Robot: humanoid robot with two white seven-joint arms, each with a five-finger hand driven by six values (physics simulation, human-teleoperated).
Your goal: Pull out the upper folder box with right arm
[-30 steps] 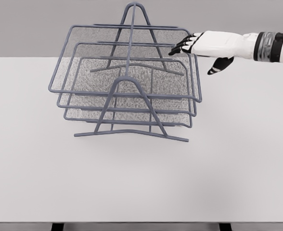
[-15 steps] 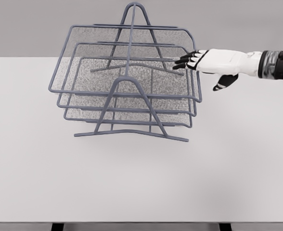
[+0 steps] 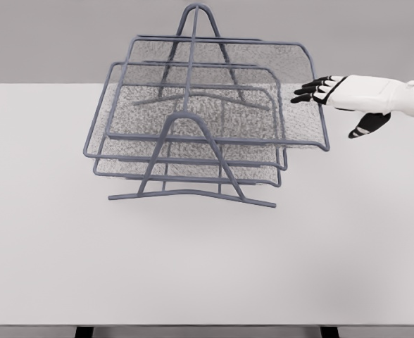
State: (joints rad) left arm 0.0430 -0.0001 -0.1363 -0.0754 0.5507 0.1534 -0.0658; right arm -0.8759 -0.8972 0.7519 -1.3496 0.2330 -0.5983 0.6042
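Top tray (image 3: 221, 91) slid out to the right of the rack (image 3: 190, 134), right hand (image 3: 348, 95) at its right edge.

The top tray, grey wire mesh, sits in the highest tier of the rack and juts past the two trays below it toward the right, its right rim well beyond theirs. The middle tray (image 3: 193, 113) and bottom tray (image 3: 186, 165) lie stacked in line inside the A-shaped frame. The right hand reaches in from the picture's right, its dark fingertips (image 3: 307, 91) just beside the top tray's right rim; whether they touch or hook the wire I cannot tell. The fingers are stretched forward, slightly bent, the thumb hanging below, with nothing clearly gripped. The rack stands on a white table (image 3: 207, 267).
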